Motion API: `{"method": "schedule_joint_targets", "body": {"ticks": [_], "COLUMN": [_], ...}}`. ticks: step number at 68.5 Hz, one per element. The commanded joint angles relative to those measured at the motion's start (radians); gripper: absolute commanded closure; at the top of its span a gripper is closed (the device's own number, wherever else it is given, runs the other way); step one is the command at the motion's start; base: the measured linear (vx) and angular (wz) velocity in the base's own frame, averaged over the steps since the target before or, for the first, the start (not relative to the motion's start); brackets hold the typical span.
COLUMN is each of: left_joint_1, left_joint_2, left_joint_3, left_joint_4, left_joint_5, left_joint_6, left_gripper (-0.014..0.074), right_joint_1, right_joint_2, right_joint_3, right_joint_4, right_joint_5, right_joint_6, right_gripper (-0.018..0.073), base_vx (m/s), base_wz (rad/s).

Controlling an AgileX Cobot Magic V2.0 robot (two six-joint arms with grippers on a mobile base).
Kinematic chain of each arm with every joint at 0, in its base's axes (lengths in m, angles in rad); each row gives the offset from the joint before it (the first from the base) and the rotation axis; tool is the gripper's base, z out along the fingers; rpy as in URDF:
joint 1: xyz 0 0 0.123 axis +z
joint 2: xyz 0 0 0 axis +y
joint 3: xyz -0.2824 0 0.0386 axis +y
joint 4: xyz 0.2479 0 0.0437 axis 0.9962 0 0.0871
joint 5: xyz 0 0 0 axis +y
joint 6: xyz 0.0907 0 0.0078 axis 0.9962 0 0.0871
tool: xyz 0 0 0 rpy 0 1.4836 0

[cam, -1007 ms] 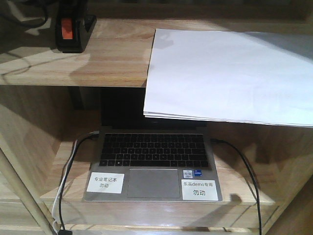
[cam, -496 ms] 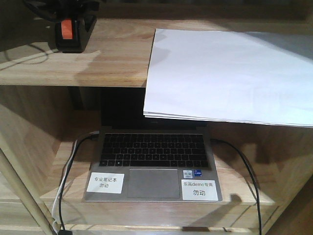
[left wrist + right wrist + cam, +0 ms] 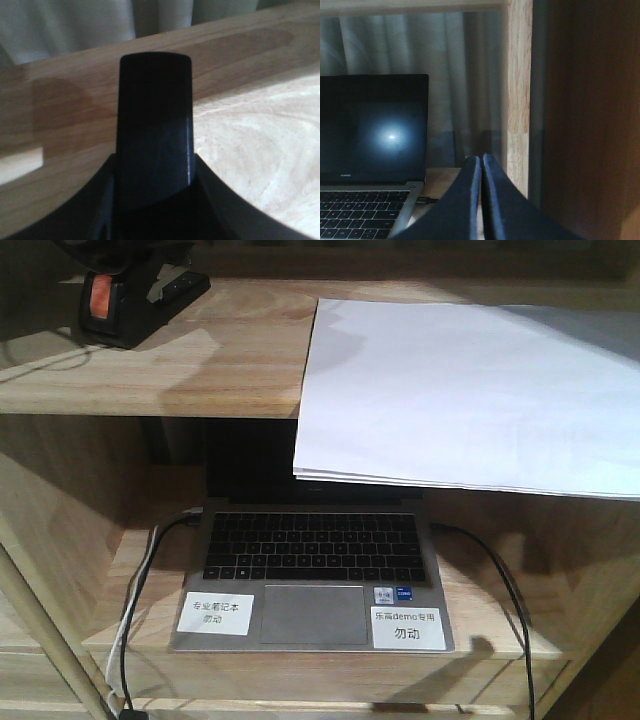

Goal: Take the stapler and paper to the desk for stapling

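Laptop (image 3: pixel 315 570): open, two white labels (image 3: pixel 215 612) stuck on its palm rest, cables (image 3: pixel 505 590) plugged at both sides.
Shelf board (image 3: pixel 230 370): set above the laptop.
Paper (image 3: pixel 470 390): white stack laid above-right of the laptop; the screen is hidden by its overhang.
Stapler (image 3: pixel 120 310): black with an orange-red patch, tilted, above-left of the laptop, clamped by the left gripper (image 3: pixel 155 165).
Right gripper (image 3: pixel 481 165): pressed closed, nothing held, right of the laptop.

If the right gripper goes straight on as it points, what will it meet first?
The right gripper would likely reach the grey curtain, through the gap between laptop screen and wooden post; depth unclear.
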Motion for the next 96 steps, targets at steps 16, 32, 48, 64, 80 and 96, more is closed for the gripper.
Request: {"method": "schedule_joint_targets", "body": {"ticks": [16,32,48,64,80,96], "left_joint_1": [-0.004,-0.004,-0.004,-0.004,-0.004,-0.004], "left_joint_2": [-0.038,-0.103,-0.162,-0.22,-0.308,-0.435], "left_joint_3": [-0.023,-0.023,-0.023,-0.023,-0.023,0.086], "left_joint_4": [0.022,-0.03,-0.038,-0.2,-0.32,-0.372], "left_joint_5": [-0.019,-0.109,-0.076,0.036,0.113,0.103], "left_joint_6": [0.06,0.062,0.112,0.267,0.38,0.427], "left_gripper": [0.0603,0.0603,0.0603,0.0603,0.0603,0.0603], "right_joint_1": [-0.003,-0.003,-0.003,-0.003,-0.003,-0.003], "right_joint_2": [-0.01,-0.01,-0.01,-0.01,-0.01,-0.01], "right_joint_3": [0.005,0.005,0.005,0.005,0.005,0.005], "right_joint_4": [-0.001,-0.001,-0.001,-0.001,-0.001,-0.001], "right_joint_5": [-0.078,-0.078,-0.078,-0.078,-0.078,-0.078], "right_joint_6": [-0.009,-0.009,-0.009,-0.009,-0.009,-0.009], "right_gripper": [0.0569,0.0569,0.0569,0.0569,0.0569,0.0569], "base_vx": [0.0,0.0,0.0,0.0,0.0,0.0], "base_wz": [0.0,0.0,0.0,0.0,0.0,0.0]}}
